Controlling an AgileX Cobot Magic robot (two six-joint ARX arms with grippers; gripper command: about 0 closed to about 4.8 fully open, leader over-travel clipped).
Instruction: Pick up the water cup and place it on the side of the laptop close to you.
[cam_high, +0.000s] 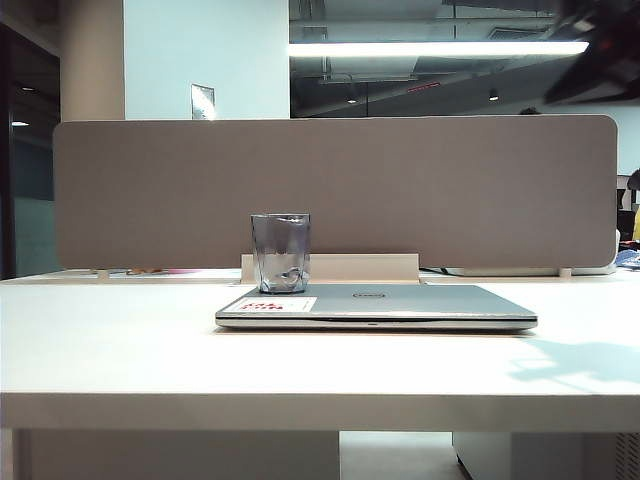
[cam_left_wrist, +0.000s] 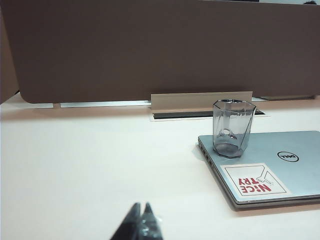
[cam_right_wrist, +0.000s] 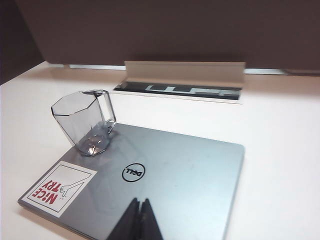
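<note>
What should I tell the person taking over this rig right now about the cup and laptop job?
Left gripper: shut, empty, held high, left of the laptop.
Right gripper: shut, empty, in the air short of the closed laptop, to its front right.
Water cup: upright on the lid's far left corner, behind the white sticker.
Done: nothing; cup not grasped.
Left: open a gripper, grasp the cup, lift it and set it on the table at the laptop's near side.

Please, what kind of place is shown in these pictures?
Probably an open-plan office: a white desk backed by a grey fabric divider panel, a thin silver-grey laptop lying closed, and strip lighting overhead.
</note>
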